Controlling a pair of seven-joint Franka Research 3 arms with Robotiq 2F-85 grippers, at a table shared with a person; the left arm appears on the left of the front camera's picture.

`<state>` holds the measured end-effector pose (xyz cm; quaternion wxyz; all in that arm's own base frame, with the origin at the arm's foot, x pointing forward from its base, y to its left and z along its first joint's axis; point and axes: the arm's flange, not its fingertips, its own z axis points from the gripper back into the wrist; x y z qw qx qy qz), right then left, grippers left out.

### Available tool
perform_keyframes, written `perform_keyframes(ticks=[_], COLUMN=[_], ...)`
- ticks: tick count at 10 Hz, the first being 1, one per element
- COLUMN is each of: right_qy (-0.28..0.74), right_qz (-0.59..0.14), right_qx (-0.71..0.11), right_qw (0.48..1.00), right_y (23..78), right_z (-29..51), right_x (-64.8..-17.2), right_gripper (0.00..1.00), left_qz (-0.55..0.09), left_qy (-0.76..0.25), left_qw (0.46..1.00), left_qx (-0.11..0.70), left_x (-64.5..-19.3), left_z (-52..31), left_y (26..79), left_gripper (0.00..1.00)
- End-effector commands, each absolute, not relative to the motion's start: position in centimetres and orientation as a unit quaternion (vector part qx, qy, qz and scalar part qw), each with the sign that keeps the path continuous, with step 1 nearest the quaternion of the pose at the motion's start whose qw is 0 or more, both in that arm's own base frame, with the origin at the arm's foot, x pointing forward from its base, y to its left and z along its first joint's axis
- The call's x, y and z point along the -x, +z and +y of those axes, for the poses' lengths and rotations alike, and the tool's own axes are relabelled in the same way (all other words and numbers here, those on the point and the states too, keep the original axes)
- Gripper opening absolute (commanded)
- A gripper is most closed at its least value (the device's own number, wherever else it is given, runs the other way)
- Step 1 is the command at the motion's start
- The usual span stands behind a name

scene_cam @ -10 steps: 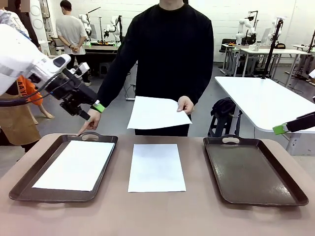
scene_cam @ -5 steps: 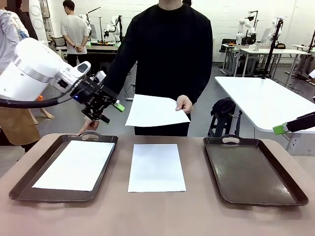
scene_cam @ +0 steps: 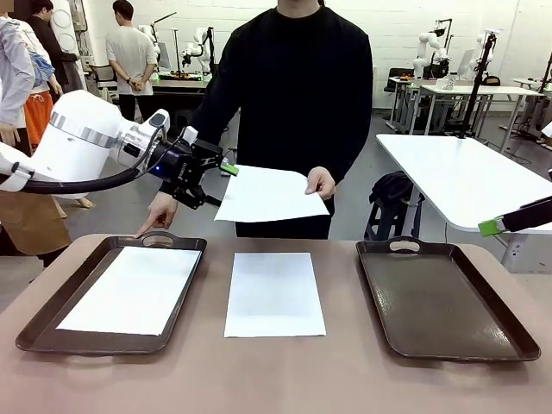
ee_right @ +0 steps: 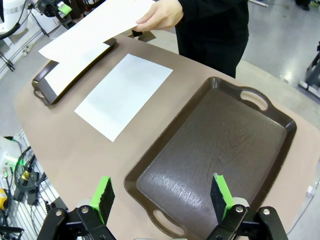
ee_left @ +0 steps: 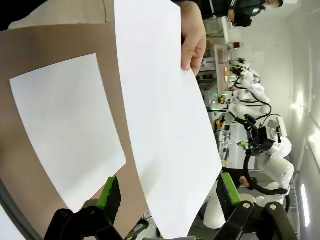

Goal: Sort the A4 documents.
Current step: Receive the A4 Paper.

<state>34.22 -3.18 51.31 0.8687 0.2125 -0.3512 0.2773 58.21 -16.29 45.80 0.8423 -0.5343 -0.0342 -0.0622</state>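
The person holds one A4 document in the air over the table's far edge, pinched in a hand. My left gripper is open at that sheet's left edge. In the left wrist view the held sheet runs between my spread fingers, around my left gripper, and no pad touches it. A second document lies flat on the table's middle. A third lies in the left tray. My right gripper is open above the near end of the empty right tray.
The person's other hand points a finger down at the left tray's far handle. My right gripper's green tip shows at the picture's right edge, off the table. A white table stands behind on the right.
My left arm has swung right and reached the held sheet's left edge. The person has shifted that sheet slightly left. The right arm has not moved.
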Motion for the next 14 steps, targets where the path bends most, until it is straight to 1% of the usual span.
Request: perform_keyframes(ticks=[1,4,6,7,8,9,10,11,12,13,14], right_qy=[0.279,0.279,0.279,0.279,0.279,0.279,0.279,0.279,0.279,0.279,0.279], right_qz=[-0.351,-0.351,-0.351,-0.351,-0.351,-0.351,-0.351,-0.351,-0.351,-0.351,-0.351], right_qx=[-0.224,-0.224,-0.224,-0.224,-0.224,-0.224,-0.224,-0.224,-0.224,-0.224,-0.224], right_qw=[0.865,0.865,0.865,0.865,0.865,0.865,0.865,0.865,0.865,0.865,0.865], right_y=[51.1,51.1,51.1,51.1,51.1,51.1,51.1,51.1,51.1,51.1,51.1], right_z=[-3.1,-3.1,-3.1,-3.1,-3.1,-3.1,-3.1,-3.1,-3.1,-3.1,-3.1], right_x=[-34.4,-34.4,-34.4,-34.4,-34.4,-34.4,-34.4,-34.4,-34.4,-34.4,-34.4], right_gripper=[1.0,1.0,1.0,1.0,1.0,1.0,1.0,1.0,1.0,1.0,1.0], left_qz=[-0.017,-0.003,-0.021,-0.028,-0.035,-0.037,-0.042,-0.042,-0.043,-0.049,-0.051], left_qy=[-0.046,-0.033,-0.027,-0.024,-0.023,-0.018,-0.016,-0.015,-0.015,-0.014,-0.013], left_qw=[0.828,0.813,0.808,0.807,0.805,0.803,0.802,0.8,0.799,0.798,0.798], left_qx=[0.559,0.582,0.588,0.589,0.592,0.594,0.596,0.598,0.6,0.601,0.601], left_x=[-59.4,-60.3,-60.4,-60.4,-60.3,-60.3,-60.3,-60.2,-60.2,-60.2,-60.2], left_z=[-17.1,-18.2,-18.2,-18.1,-18.1,-18.0,-18.1,-18.1,-18.1,-18.0,-17.9], left_y=[45.1,43.6,43.5,43.6,43.6,43.6,43.5,43.5,43.5,43.5,43.4], left_gripper=[1.0,1.0,1.0,0.95,0.82,0.76,0.63,0.56,0.44,0.37,0.24])
